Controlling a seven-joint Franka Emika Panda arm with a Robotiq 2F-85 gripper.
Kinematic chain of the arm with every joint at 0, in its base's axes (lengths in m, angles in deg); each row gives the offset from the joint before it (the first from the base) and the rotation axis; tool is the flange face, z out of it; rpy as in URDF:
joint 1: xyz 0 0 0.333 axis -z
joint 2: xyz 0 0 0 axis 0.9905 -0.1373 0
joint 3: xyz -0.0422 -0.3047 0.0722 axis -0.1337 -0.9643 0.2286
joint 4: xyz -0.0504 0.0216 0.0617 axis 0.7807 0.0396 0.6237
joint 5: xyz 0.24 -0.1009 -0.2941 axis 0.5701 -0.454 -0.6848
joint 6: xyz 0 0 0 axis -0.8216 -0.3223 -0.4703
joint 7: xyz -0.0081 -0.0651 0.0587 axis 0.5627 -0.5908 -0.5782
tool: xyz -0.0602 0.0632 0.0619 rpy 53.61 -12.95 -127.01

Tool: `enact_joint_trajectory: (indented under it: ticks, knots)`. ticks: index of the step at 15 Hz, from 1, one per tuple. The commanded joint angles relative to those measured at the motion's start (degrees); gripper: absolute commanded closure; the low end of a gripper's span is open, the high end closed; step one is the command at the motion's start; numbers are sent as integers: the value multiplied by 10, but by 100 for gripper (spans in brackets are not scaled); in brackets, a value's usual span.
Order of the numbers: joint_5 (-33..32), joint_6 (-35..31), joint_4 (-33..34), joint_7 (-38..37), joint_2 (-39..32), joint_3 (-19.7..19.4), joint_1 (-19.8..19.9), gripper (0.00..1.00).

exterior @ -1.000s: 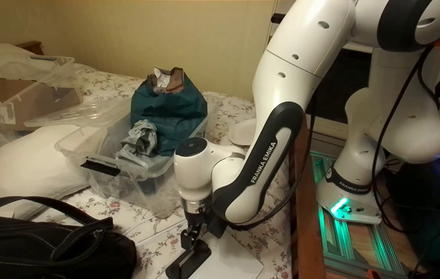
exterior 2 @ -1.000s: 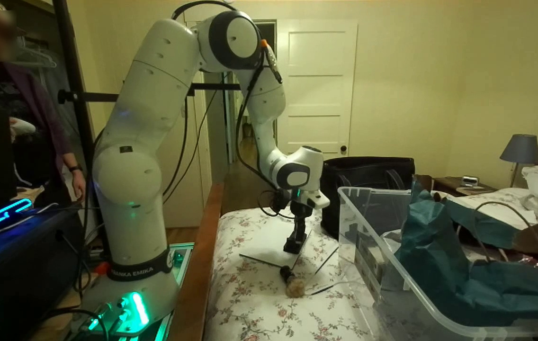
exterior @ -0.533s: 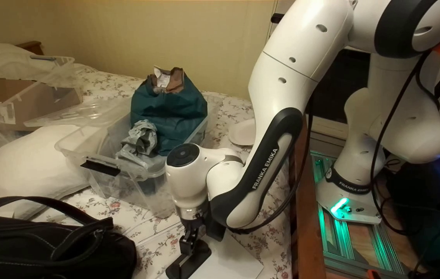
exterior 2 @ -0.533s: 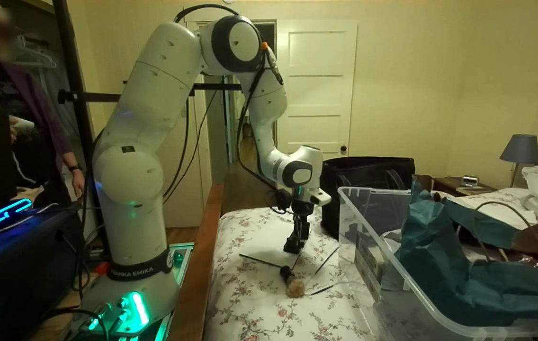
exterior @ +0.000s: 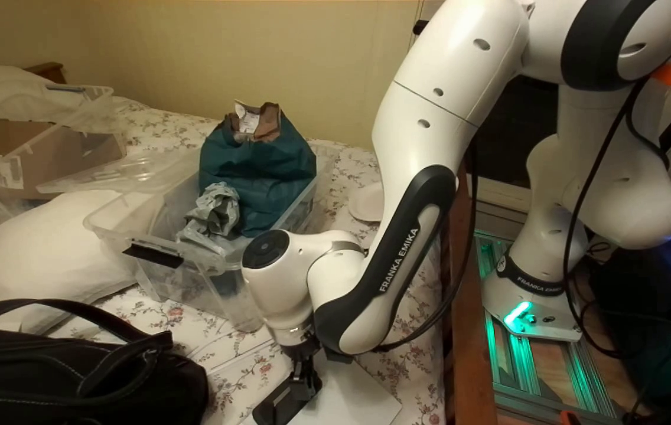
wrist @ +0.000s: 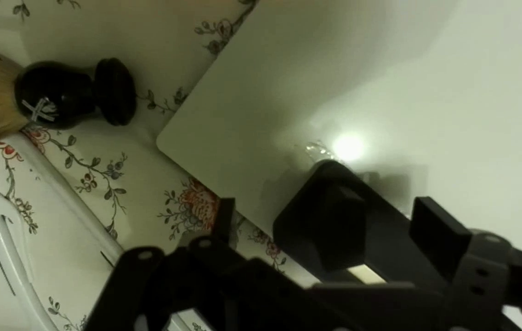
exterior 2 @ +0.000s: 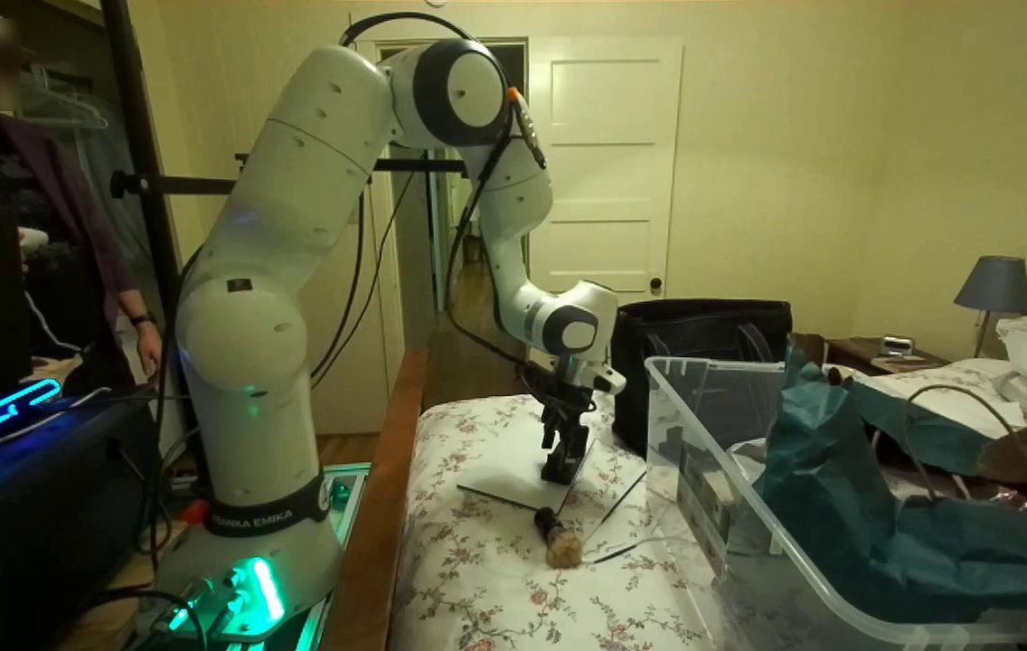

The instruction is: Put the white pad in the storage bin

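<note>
The white pad (exterior: 365, 392) is a flat white sheet lying on the bed. It also shows in the wrist view (wrist: 252, 119) and in an exterior view (exterior 2: 513, 479). A black bar (exterior: 270, 407) with a raised block lies on it near one edge. My gripper (wrist: 332, 225) is over this bar, low above the pad. Its jaws stand wide apart, one finger (wrist: 440, 234) on each side of the raised block. I cannot tell whether they touch it. The storage bin (exterior: 194, 289), a clear plastic tub, stands beside the pad and also shows in an exterior view (exterior 2: 780, 588).
A teal bag (exterior: 259, 177) and crumpled plastic (exterior: 214, 212) fill much of the bin. A black bag (exterior: 81, 372) lies near the pad. A brush (wrist: 54, 94) lies close to the pad's corner. Another clear tub with a cardboard box (exterior: 40, 159) stands farther off.
The hand has shifted and tilted, moving down and toward the camera in an exterior view, while the fingertips stay over the black bar. The pad and bin have not moved.
</note>
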Motion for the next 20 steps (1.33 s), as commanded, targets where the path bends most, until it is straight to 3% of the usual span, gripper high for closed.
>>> enact_joint_trajectory:
  ticks: [1, 4, 5, 7, 8, 14, 17, 18, 20]
  knots:
    - [-49, 21, 17, 39, -10, 2, 8, 0]
    - [-78, 10, 20, 67, -14, 3, 14, 0]
    - [-81, 9, 22, 79, -15, 7, 19, 5]
    - [-79, 4, 24, 104, -18, 14, 27, 30]
    - [-75, 3, 24, 119, -19, 20, 33, 31]
    - [-75, -2, 35, 185, -29, 43, 53, 72]
    - [-78, -7, 39, 208, -34, 49, 60, 70]
    - [-78, -11, 40, 215, -36, 50, 63, 59]
    - [-73, -11, 42, 231, -40, 53, 71, 75]
